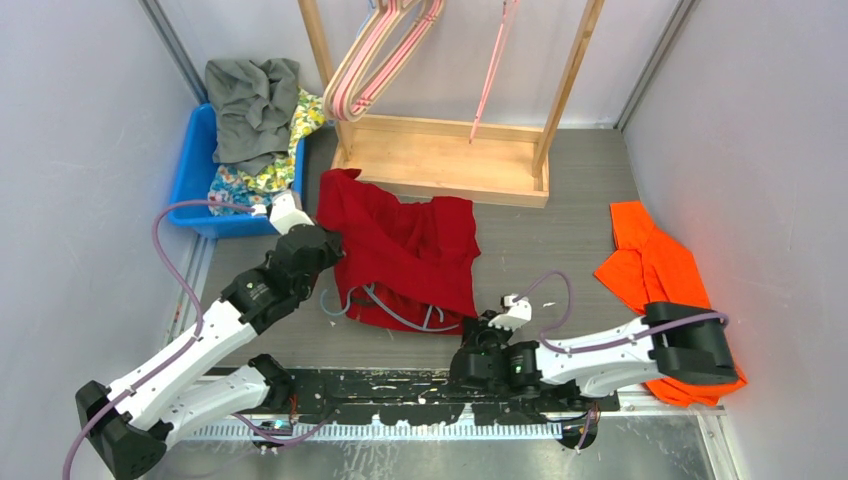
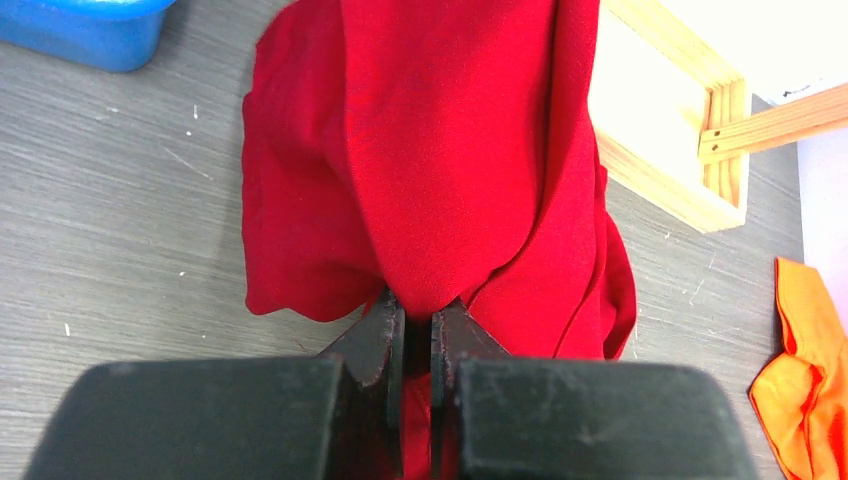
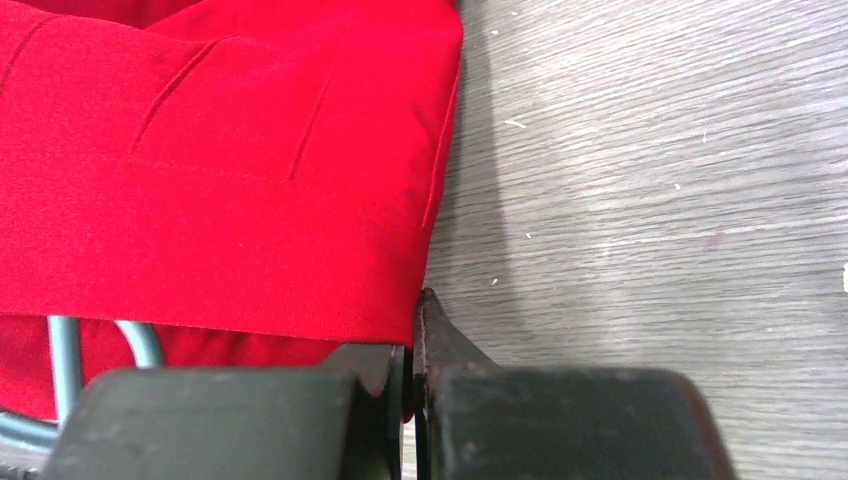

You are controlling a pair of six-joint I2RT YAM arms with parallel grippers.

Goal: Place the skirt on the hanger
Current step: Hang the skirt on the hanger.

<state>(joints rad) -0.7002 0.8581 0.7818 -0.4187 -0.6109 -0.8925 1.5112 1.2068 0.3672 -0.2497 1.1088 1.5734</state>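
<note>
Claws both clamped on the red skirt (image 1: 410,240), which lies spread on the bench (image 1: 560,250).

At far left we see a blue bin (image 1: 190,180) heaped with clothes. Just beside it, the left claw (image 2: 418,320) is pressed together on a fold at the skirt's left edge, and the cloth rises in a bunch from between its fingers (image 2: 385,335). The skirt covers the middle of the bench. Its far corner lies just beside the base of the wooden rack (image 1: 445,160), where pink hangers (image 1: 375,60) hang. A grey-blue hanger (image 1: 400,315) pokes out from under the skirt's near hem. At that hem's right corner the right claw (image 3: 412,325) is closed on the fabric edge. Well apart to the right lies an orange garment (image 1: 650,265), partly under the right arm.
</note>
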